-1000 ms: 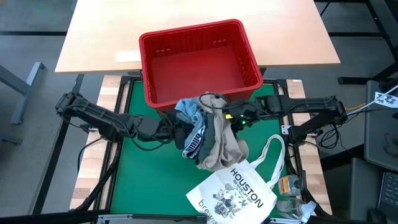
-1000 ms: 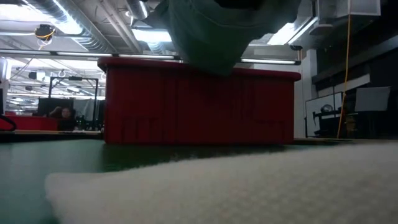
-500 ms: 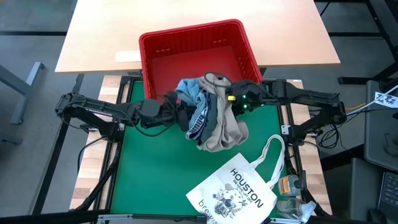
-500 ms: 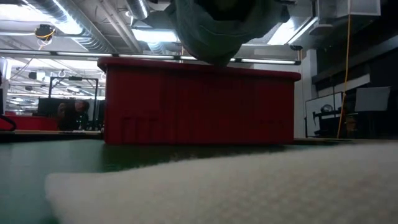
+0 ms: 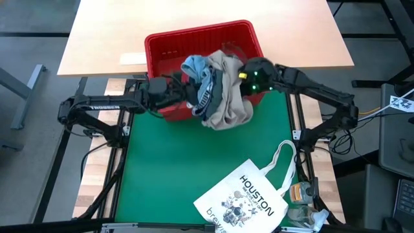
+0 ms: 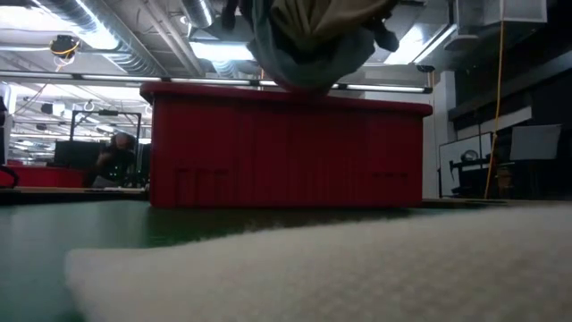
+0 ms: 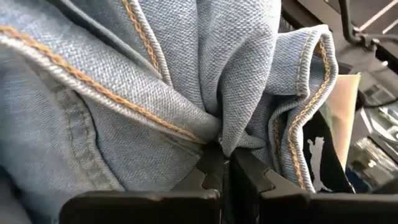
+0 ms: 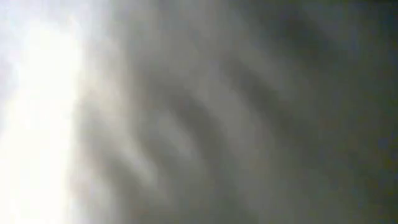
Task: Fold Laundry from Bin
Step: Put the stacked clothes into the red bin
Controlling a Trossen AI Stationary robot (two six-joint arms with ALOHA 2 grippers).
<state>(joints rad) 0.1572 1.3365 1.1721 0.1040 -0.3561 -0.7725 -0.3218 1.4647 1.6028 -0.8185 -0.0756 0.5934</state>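
Fingers [image 7: 205,177] of my left gripper [image 7: 225,163] pinch the denim; my right gripper [image 5: 240,76] clamps the laundry [image 5: 217,90], a bunched blue, navy and khaki clump hanging above the bin [image 5: 162,45].

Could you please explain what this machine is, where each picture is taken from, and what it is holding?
It is a robot with two dark arms at a table. The high view looks straight down; the low view looks level across the table; two more cameras sit on the wrists. On the green mat lies a white tote bag printed HOUSTON. The red bin stands at the mat's far edge. Both arms hold a bundle of laundry up over the bin's near side. The left gripper is shut on the light blue denim garment. The right gripper is at the bundle's other side; its wrist view shows only blurred cloth.
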